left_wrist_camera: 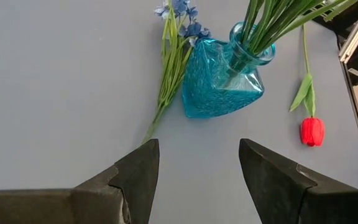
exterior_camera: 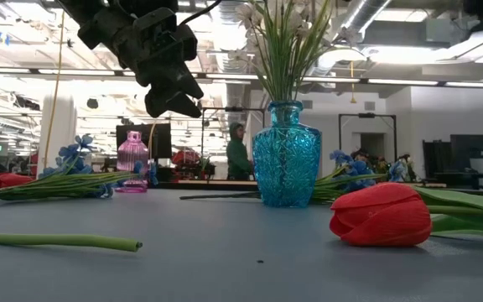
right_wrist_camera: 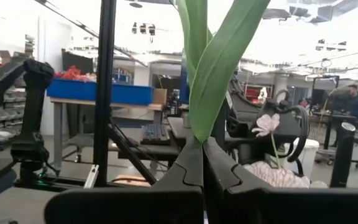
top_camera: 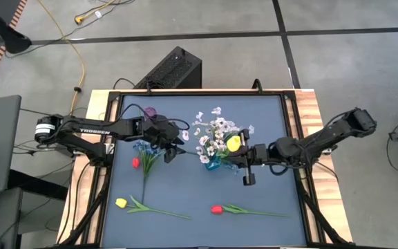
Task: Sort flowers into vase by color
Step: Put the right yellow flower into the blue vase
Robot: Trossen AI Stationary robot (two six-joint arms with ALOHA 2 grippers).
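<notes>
Right gripper (top_camera: pixel 244 158) sits just beside the blue glass vase (top_camera: pixel 213 162), on the side toward the table's right edge, with its fingers (right_wrist_camera: pixel 219 168) pressed together on the green leaves and stem of a yellow tulip (top_camera: pixel 233 143); the yellow bloom sits over the vase among the white sprigs (top_camera: pixel 215 133) already standing in it. In the right wrist view the broad leaves (right_wrist_camera: pixel 211 59) rise straight up out of the closed fingers.

Left gripper (top_camera: pixel 177 145) hangs above the table on the vase's other side, its fingers (left_wrist_camera: pixel 143 174) partly open with nothing between them. In the left wrist view it faces the vase, with a bare stretch of the dark table mat (top_camera: pixel 185 187) in between.

A blue sprig (left_wrist_camera: pixel 178 34) lies flat touching the vase's side. Another bunch of blue sprigs (top_camera: pixel 144 149) and a small red tulip (top_camera: pixel 136 163) lie farther from the vase, under the left arm. A pink vase (top_camera: pixel 150 113) stands well apart from the blue one, toward the table's far left corner. Nearer the front edge, a second yellow tulip (top_camera: pixel 121 203) lies to the vase's left and a second red tulip (top_camera: pixel 217 209) lies almost straight in front of it, both with stems pointing right.
</notes>
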